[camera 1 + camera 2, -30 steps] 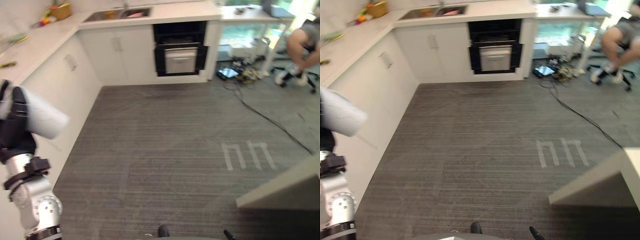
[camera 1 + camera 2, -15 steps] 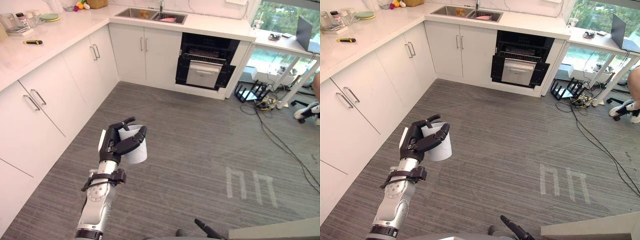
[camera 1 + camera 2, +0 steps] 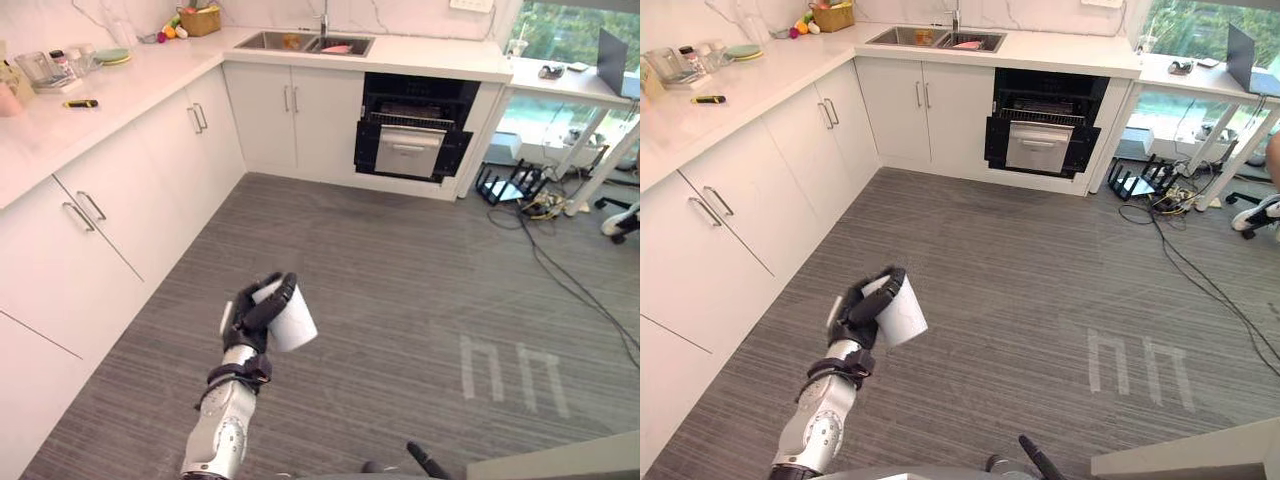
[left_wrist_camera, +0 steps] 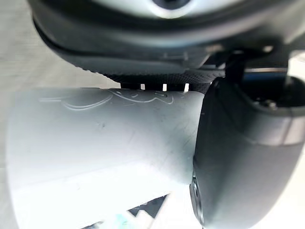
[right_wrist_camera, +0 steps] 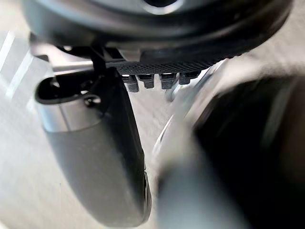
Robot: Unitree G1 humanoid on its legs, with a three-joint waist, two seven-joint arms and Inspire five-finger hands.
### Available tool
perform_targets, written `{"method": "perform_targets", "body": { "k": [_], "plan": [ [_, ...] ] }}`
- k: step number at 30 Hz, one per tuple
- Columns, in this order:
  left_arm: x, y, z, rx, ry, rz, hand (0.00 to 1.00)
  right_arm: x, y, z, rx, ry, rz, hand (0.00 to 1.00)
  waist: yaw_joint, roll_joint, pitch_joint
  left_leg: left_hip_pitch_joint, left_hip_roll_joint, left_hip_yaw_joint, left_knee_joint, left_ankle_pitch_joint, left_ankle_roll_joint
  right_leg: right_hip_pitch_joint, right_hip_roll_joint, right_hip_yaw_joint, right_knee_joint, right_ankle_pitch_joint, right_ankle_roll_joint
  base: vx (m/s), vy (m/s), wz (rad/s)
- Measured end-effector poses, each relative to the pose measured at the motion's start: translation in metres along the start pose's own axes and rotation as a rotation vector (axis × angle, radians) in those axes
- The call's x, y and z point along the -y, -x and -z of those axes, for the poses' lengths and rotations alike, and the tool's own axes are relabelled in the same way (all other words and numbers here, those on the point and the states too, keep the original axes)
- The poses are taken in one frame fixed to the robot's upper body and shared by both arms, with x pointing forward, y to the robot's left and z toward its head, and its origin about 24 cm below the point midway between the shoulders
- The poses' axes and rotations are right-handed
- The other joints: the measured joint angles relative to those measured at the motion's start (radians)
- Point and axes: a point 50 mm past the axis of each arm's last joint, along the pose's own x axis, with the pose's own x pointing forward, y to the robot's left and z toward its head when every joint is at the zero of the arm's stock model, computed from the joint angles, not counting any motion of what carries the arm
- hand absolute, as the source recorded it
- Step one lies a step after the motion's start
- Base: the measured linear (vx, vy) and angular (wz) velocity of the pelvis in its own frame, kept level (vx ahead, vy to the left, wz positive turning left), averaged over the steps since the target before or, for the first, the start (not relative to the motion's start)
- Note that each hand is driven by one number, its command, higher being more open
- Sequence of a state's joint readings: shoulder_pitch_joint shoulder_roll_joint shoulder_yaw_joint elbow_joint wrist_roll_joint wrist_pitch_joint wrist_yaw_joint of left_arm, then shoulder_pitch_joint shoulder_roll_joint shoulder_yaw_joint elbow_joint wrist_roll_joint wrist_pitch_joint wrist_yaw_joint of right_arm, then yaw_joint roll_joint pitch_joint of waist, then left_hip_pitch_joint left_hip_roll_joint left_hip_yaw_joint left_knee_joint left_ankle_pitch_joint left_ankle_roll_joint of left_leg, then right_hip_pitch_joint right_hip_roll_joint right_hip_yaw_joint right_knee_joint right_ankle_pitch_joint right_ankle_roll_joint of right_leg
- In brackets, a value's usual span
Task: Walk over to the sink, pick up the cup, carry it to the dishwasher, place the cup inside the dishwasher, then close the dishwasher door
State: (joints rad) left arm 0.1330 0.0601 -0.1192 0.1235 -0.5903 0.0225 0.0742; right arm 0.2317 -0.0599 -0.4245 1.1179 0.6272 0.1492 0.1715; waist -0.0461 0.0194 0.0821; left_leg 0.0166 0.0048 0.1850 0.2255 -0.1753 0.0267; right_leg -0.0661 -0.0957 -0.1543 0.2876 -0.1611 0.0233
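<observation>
White smooth cup (image 3: 295, 325) is tilted in the dark left hand (image 3: 248, 312), fingers curled round it, above the grey striped floor (image 3: 400, 260). It's well apart from the steel sink (image 3: 305, 42) and the black dishwasher (image 3: 412, 128).

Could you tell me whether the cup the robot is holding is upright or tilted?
Tilted: the cup leans sideways, gripped in the left hand with curled fingers.

The cup (image 3: 292, 322) looks like smooth, faintly scratched white plastic. The robot hand (image 3: 252, 310) is matt black, the floor (image 3: 400, 260) ribbed grey carpet, the sink (image 3: 305, 42) shiny metal.
</observation>
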Motion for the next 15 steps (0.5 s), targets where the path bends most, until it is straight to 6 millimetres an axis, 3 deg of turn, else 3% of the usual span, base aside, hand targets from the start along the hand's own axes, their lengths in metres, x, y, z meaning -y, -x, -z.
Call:
{"method": "perform_targets", "body": {
  "k": [1,2,3,4,5,6,7,8,10,12,13,14,15],
  "plan": [
    [0.003,0.000,0.004,-0.020,-0.006,0.020,0.00,0.003,0.001,0.000,0.015,-0.012,0.012,1.00,-0.004,-0.002,0.002,0.001,-0.004,0.000,0.012,-0.019,0.004,-0.017,-0.028,-0.017,0.090,-0.041,0.025,0.08,-0.065,0.42],
    [0.008,0.000,0.007,-0.032,-0.011,0.047,0.00,0.003,0.001,-0.002,0.041,-0.032,0.013,1.00,-0.002,-0.020,0.020,0.020,-0.028,-0.004,0.035,-0.045,0.006,-0.092,-0.087,-0.025,0.333,-0.085,0.013,0.07,-0.067,0.28],
    [0.008,0.000,0.011,-0.045,-0.012,0.049,0.00,0.002,0.001,-0.006,0.059,-0.043,0.003,1.00,-0.003,-0.031,0.035,0.032,-0.035,-0.008,0.050,-0.057,0.010,-0.135,-0.119,-0.029,0.452,-0.063,-0.015,0.08,-0.055,0.27],
    [0.007,0.000,0.016,-0.074,-0.027,0.053,0.00,-0.001,0.001,-0.009,0.093,-0.043,-0.021,1.00,-0.012,-0.031,0.035,0.056,-0.043,-0.024,0.060,-0.072,0.008,-0.175,-0.142,-0.021,0.581,-0.014,-0.033,0.14,-0.032,0.36],
    [0.007,0.001,0.019,-0.094,-0.046,0.066,0.00,-0.003,0.001,-0.012,0.115,-0.034,-0.029,1.00,-0.021,-0.033,0.033,0.080,-0.045,-0.044,0.061,-0.081,0.009,-0.201,-0.144,0.005,0.667,0.045,-0.031,0.20,-0.059,0.63],
    [0.008,0.000,0.018,-0.091,-0.055,0.093,0.00,-0.010,0.000,-0.018,0.145,-0.011,-0.043,1.00,-0.035,-0.027,0.036,0.106,-0.033,-0.082,0.057,-0.085,0.010,-0.262,-0.126,0.030,0.778,0.158,-0.031,0.19,-0.087,0.60],
    [0.008,0.000,0.016,-0.084,-0.053,0.105,0.00,-0.013,-0.001,-0.018,0.151,-0.003,-0.051,1.00,-0.036,-0.021,0.038,0.112,-0.023,-0.093,0.056,-0.089,0.007,-0.266,-0.110,0.039,0.777,0.107,-0.011,0.19,-0.120,0.59],
    [0.008,-0.002,0.012,-0.069,-0.067,0.124,0.00,-0.021,-0.002,-0.019,0.162,0.009,-0.079,1.00,-0.037,-0.021,0.037,0.120,-0.004,-0.112,0.048,-0.096,0.000,-0.264,-0.079,0.038,0.670,0.023,0.002,0.21,-0.164,0.39],
    [0.013,-0.009,0.002,-0.040,-0.092,0.148,0.00,-0.030,-0.002,-0.021,0.182,0.010,-0.120,1.00,-0.037,-0.011,0.047,0.145,0.024,-0.129,0.016,-0.102,-0.012,-0.267,-0.045,0.025,0.443,-0.009,0.016,0.25,-0.217,0.28],
    [0.023,-0.017,-0.010,-0.007,-0.117,0.185,0.00,-0.038,-0.002,-0.022,0.189,0.022,-0.145,1.00,-0.037,-0.013,0.064,0.186,0.056,-0.138,-0.021,-0.119,-0.040,-0.273,-0.030,0.014,0.194,0.037,0.043,0.38,-0.325,0.15],
    [0.028,-0.021,-0.018,0.017,-0.126,0.206,0.00,-0.042,-0.002,-0.023,0.189,0.047,-0.161,1.00,-0.034,-0.027,0.068,0.226,0.068,-0.134,-0.046,-0.138,-0.068,-0.263,-0.033,0.007,0.039,0.138,0.065,0.52,-0.381,-0.05],
    [0.030,-0.021,-0.019,0.019,-0.124,0.211,0.00,-0.042,-0.001,-0.024,0.196,0.069,-0.166,1.00,-0.039,-0.004,0.069,0.275,0.100,-0.115,-0.057,-0.167,-0.079,-0.247,-0.016,-0.032,0.061,0.223,0.034,0.47,-0.302,-0.15],
    [0.033,-0.021,-0.018,0.016,-0.115,0.216,0.00,-0.043,-0.001,-0.030,0.211,0.081,-0.169,1.00,-0.040,0.007,0.071,0.291,0.118,-0.104,-0.051,-0.171,-0.075,-0.253,0.000,-0.038,0.097,0.208,0.018,0.46,-0.277,-0.26]
  ]
}}
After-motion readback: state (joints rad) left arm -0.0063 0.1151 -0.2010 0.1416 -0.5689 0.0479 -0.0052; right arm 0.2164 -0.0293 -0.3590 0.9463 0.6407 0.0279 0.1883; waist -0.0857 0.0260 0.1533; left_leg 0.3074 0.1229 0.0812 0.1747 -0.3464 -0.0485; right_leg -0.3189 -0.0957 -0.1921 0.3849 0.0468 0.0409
